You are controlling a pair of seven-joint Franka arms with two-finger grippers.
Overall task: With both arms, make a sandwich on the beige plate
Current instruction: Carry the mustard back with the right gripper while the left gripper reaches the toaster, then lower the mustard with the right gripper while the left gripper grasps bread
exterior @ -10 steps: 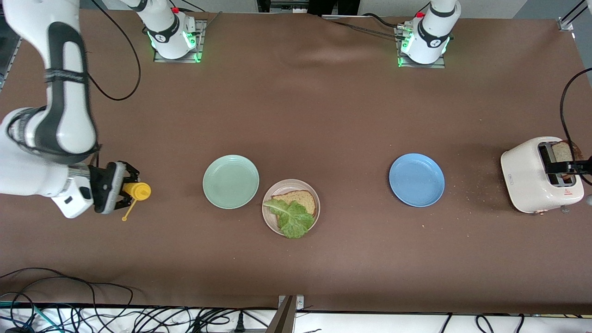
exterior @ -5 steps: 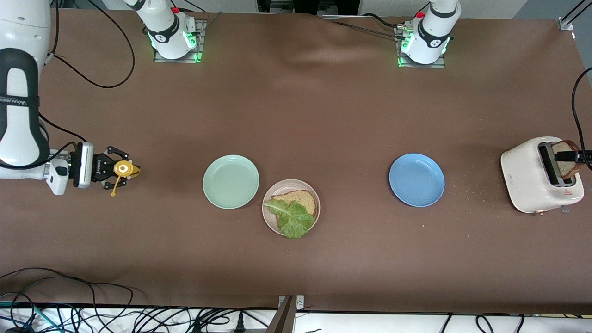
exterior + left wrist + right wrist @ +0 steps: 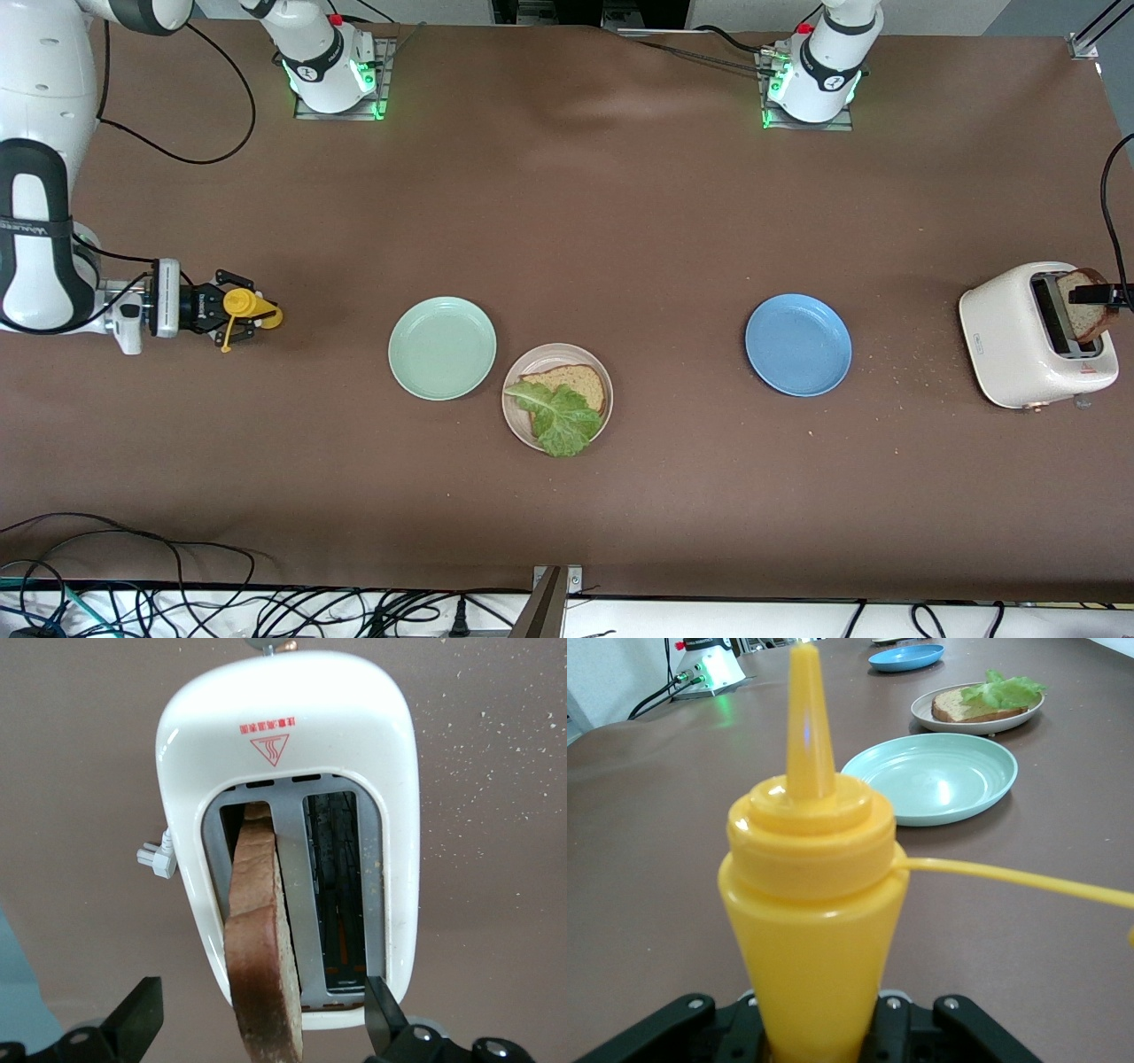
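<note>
Beige plate (image 3: 514, 422) sits mid-table, just beside the mint-green plate (image 3: 441, 347) and nearer the front camera. On it: one bread slice (image 3: 580, 383) with the lettuce leaf (image 3: 560, 418) draped over part of it and hanging over the rim. No top slice yet.

Second slice (image 3: 261, 948) stands upright in one slot of the white toaster (image 3: 283, 744) at the left arm's end of the table, sticking well out of the slot. Left gripper (image 3: 257, 1028) hovers over it, fingers spread wide either side of the slice, not touching it from what I see.

Right gripper (image 3: 232, 312) is at the right arm's end, clamped on the yellow squeeze bottle (image 3: 811, 930), nozzle pointing up. Cap tether dangles off the collar.

Handling call on the slice: light, stiff-ish if toasted, crumbly at the crust (crumbs already scattered by the toaster). I'd pinch across the flat faces near the exposed top edge, gentle force, pull straight up so it doesn't snag the slot. Lettuce is floppy, so I'd set the slice down flat.

Blue plate (image 3: 798, 345) is unused.
</note>
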